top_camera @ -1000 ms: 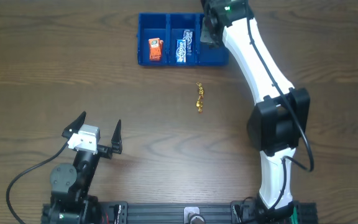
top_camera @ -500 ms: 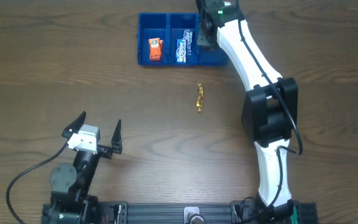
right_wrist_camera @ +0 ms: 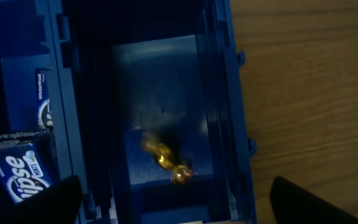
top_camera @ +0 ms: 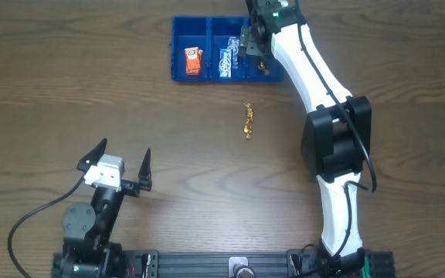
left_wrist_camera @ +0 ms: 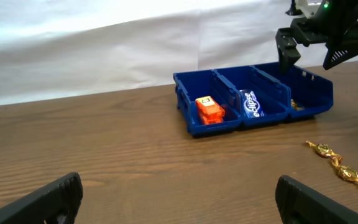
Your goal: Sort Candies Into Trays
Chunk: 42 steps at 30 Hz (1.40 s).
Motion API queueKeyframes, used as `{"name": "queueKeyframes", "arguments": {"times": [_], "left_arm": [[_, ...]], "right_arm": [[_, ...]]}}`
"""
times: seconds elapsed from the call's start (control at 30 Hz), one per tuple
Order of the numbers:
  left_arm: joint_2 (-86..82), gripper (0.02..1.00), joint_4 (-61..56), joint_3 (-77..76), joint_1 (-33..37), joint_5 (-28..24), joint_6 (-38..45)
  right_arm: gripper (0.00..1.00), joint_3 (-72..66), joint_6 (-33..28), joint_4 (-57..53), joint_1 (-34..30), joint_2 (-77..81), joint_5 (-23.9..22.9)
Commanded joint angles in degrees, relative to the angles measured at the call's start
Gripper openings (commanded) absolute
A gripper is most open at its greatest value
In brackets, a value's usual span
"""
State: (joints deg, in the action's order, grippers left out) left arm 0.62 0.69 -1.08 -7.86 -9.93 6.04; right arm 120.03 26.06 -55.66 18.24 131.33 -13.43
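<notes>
While right gripper (left_wrist_camera: 308, 57) is hanging open over tray (top_camera: 193, 31), gold candy (right_wrist_camera: 165, 163) is lying inside

At the table's (top_camera: 68, 93) far edge, the right gripper is hovering above the tray's right compartment, empty. The left gripper (top_camera: 123, 150) is sitting near its base, jaws wide apart. Loose candies (top_camera: 248, 121) are lying near the tray.

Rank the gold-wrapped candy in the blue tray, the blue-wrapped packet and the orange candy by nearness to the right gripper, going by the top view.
1. Gold-wrapped candy, right compartment, just beneath the right gripper.
2. Blue-wrapped packet, middle compartment.
3. Orange candy, left compartment.
</notes>
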Motion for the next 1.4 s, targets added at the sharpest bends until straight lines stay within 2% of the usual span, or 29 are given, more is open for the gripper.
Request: {"name": "queueKeyframes", "arguments": {"times": [0.03, 0.2, 0.47, 0.67, 0.77, 1.1, 1.4], "left_arm": [[-0.31, 0.996, 2.75, 0.81, 0.35, -0.57, 0.33], [-0.31, 0.996, 2.75, 0.81, 0.35, -0.57, 0.33], [-0.31, 0.996, 2.75, 0.81, 0.35, -0.57, 0.33], [-0.31, 0.996, 2.75, 0.81, 0.35, -0.57, 0.33], [-0.31, 0.996, 2.75, 0.81, 0.35, -0.57, 0.33], [-0.31, 0.996, 2.75, 0.81, 0.35, -0.57, 0.33], [-0.31, 0.996, 2.75, 0.81, 0.35, -0.57, 0.33]], "right_arm": [[0.998, -0.07, -0.92, -0.15, -0.37, -0.04, -0.24], [1.000, -0.04, -1.49, -1.51, -0.31, -0.11, 0.07], [1.000, -0.04, -2.14, -8.22, 0.39, -4.37, 7.91], [1.000, -0.48, -0.79, -18.53, 2.34, -4.94, 11.52], [1.000, -2.19, -0.79, -19.91, 3.96, -4.94, 13.07], [1.000, -14.32, 1.99, -18.34, 7.96, -4.94, 15.28], [1.000, -21.14, 3.43, -16.59, 10.47, -5.01, 15.30]]}}
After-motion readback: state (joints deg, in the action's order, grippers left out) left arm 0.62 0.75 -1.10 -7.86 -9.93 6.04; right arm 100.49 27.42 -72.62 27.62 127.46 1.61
